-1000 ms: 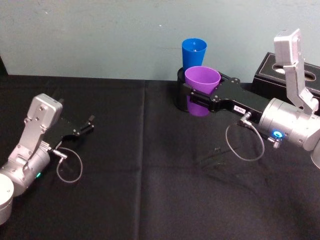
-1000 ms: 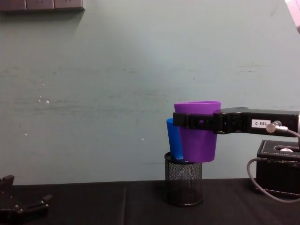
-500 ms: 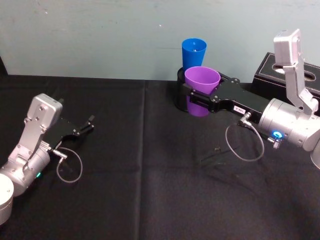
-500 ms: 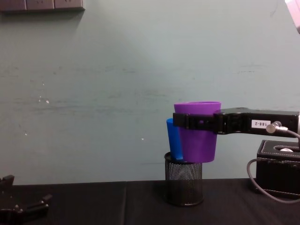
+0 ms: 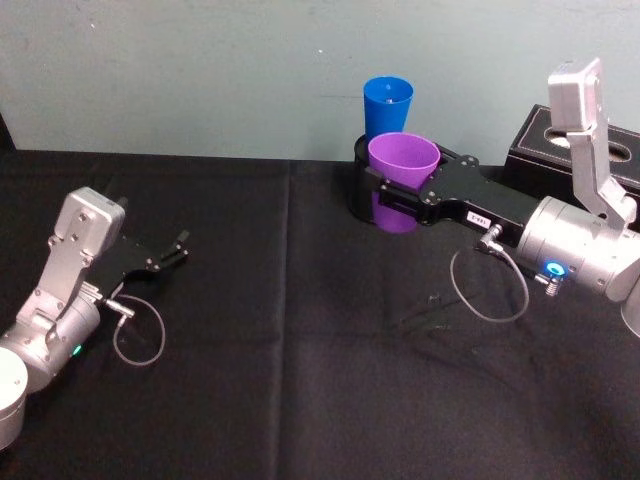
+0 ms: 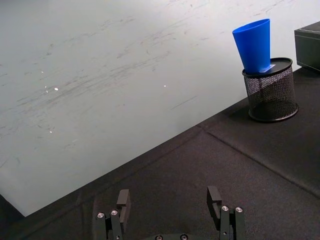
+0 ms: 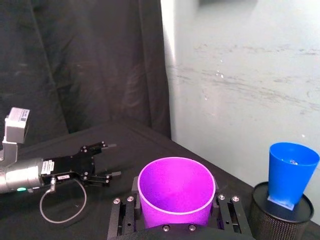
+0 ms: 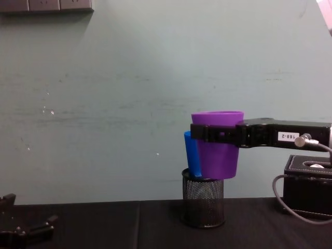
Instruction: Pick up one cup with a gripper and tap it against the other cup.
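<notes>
Edged a hair leftward and upward since a second ago. Clamps the purple cup upright in the right end effector, just below the rim, narrowed to the cup's width. Holds it in the air close in front of the blue cup, tilted on top of an upturned mesh pen holder at the back of the table. Parks the left end effector low over the table's left side, spread wide, well apart from both cups.

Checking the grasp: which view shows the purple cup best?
Right wrist view: the purple cup, close, clamped in the right gripper. Head view shows it from above; chest view side-on, overlapping the blue cup.
</notes>
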You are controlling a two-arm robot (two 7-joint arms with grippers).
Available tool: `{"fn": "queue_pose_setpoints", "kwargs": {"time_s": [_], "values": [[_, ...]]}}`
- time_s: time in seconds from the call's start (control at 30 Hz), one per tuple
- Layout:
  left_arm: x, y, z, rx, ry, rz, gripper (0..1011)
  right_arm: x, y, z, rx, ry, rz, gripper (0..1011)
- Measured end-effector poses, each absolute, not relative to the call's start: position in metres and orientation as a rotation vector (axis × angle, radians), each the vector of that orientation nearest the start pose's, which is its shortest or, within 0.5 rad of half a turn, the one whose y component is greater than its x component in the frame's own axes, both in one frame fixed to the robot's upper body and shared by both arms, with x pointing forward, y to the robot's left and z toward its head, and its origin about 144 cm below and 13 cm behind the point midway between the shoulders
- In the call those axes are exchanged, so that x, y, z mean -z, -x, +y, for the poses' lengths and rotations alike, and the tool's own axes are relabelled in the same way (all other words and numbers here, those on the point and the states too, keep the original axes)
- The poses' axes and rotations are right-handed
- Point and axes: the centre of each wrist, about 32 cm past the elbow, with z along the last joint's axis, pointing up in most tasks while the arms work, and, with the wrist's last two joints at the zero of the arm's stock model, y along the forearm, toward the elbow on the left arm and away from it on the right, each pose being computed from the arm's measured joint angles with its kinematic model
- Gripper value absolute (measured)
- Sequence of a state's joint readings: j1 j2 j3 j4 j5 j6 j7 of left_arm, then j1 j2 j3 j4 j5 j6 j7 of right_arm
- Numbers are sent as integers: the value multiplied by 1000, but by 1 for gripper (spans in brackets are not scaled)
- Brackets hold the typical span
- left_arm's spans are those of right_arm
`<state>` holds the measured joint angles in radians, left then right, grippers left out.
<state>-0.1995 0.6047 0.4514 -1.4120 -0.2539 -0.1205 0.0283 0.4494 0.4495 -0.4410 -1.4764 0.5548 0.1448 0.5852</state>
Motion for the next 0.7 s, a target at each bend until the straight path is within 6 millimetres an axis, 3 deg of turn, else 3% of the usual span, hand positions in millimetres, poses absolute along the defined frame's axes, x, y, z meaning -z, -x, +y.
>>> {"fn": "queue_pose_setpoints", "kwargs": {"time_s": [0.23,0.7], "values": [[-1140,-489,310,-1248,-304,-285,1005,-1246,-563,-244,643,8,-11,743],[-1140,-489,310,-1248,-304,-285,1004,-1249,-605,-240,730,-12,27,743]]}}
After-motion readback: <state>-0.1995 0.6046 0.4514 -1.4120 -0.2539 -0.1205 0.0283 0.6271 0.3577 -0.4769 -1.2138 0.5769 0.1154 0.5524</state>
